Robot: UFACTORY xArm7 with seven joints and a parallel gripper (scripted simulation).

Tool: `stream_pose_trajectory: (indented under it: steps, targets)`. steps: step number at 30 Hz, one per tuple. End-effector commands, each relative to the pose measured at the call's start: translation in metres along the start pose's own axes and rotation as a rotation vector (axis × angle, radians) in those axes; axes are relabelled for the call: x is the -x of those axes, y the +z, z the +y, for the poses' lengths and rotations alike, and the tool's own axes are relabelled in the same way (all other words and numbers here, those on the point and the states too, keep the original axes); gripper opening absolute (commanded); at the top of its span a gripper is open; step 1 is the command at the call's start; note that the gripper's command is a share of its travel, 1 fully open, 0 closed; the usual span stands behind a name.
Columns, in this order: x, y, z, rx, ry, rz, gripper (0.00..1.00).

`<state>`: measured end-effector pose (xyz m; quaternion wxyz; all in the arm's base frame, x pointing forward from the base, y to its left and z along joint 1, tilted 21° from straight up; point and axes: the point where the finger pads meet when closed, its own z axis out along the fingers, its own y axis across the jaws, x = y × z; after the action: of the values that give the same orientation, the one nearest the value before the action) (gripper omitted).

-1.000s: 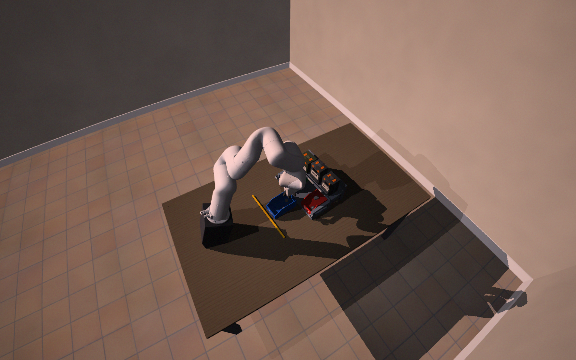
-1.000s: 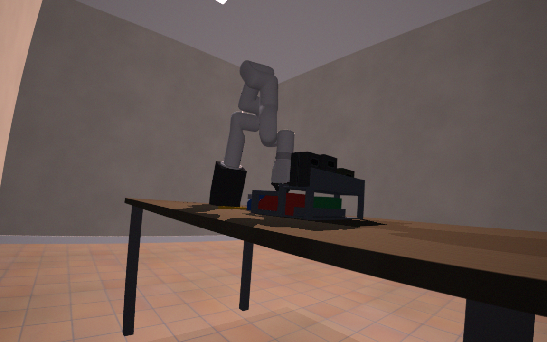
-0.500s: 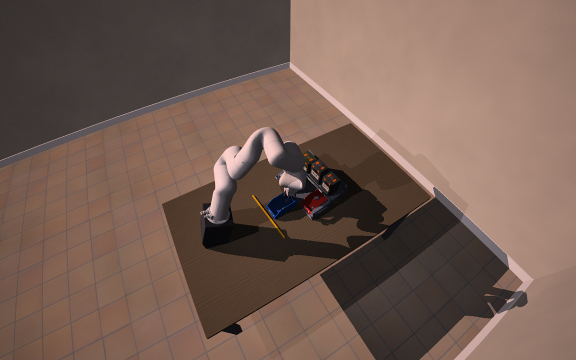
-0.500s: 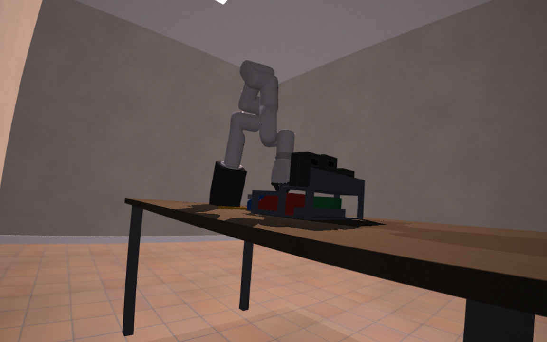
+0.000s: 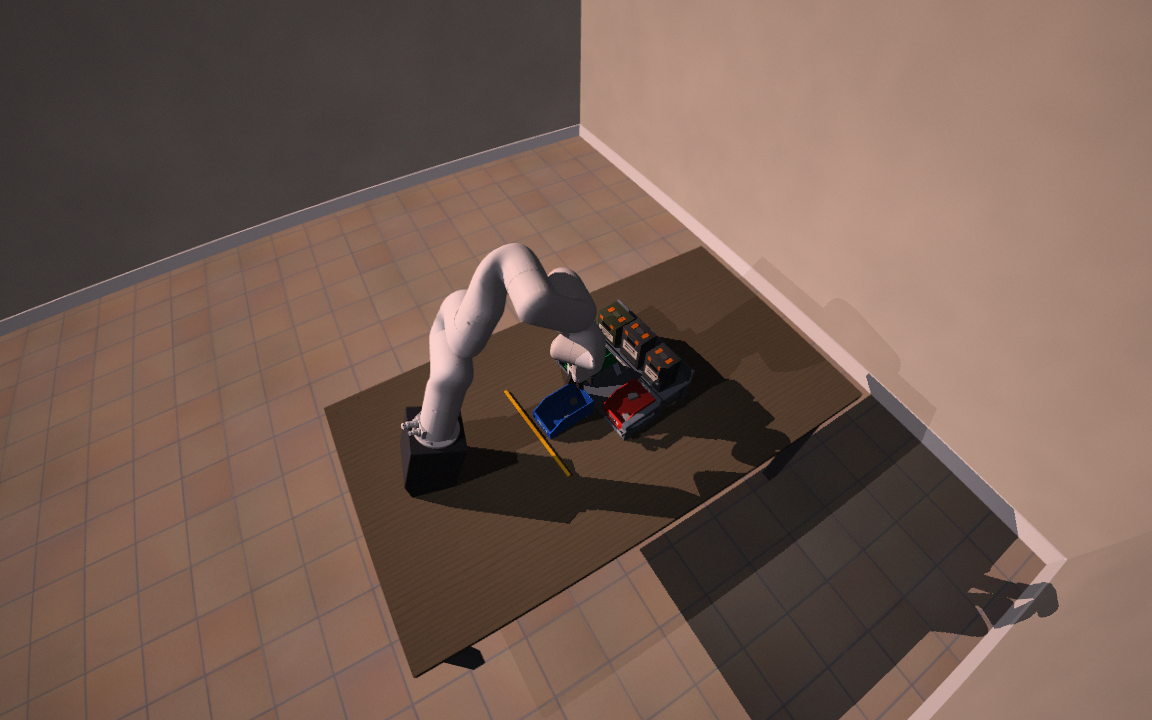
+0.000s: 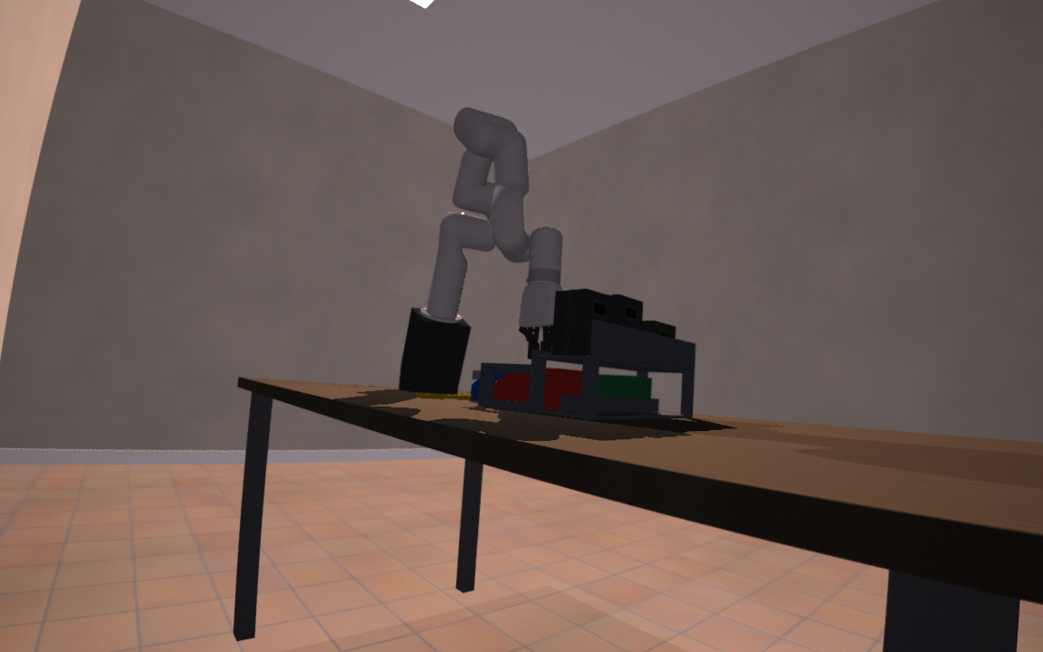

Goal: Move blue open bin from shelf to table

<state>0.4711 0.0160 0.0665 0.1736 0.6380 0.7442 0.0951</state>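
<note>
The blue open bin (image 5: 562, 407) stands on the table top just in front of the shelf's middle bay, open front toward the arm's base, with dark parts inside. Only a sliver of it shows in the exterior view (image 6: 482, 388). My gripper (image 6: 536, 343) points down above the bin's rear edge, close to the shelf front. Its fingers stand a little apart with nothing seen between them. In the top view the wrist (image 5: 582, 362) hides the fingertips.
The dark shelf (image 6: 590, 364) holds a red bin (image 5: 629, 402) and a green bin (image 6: 622, 386) on its lower level. Three black bins with orange parts (image 5: 638, 335) sit on top. A thin yellow bar (image 5: 537, 432) lies on the table between the blue bin and the arm's base (image 5: 432, 456).
</note>
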Motion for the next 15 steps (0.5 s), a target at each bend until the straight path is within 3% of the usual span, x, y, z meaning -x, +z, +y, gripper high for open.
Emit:
stream_pose_trajectory:
  steps: [1,7,12,15]
  targets:
    - [0.0,-0.006,0.0,-0.023,0.0,0.02,0.33]
    - [0.0,-0.006,0.0,-0.023,0.0,0.02,0.33]
    - [0.001,-0.031,0.001,-0.023,0.0,0.02,0.33]
    - [0.001,-0.031,0.001,-0.023,0.0,0.02,0.33]
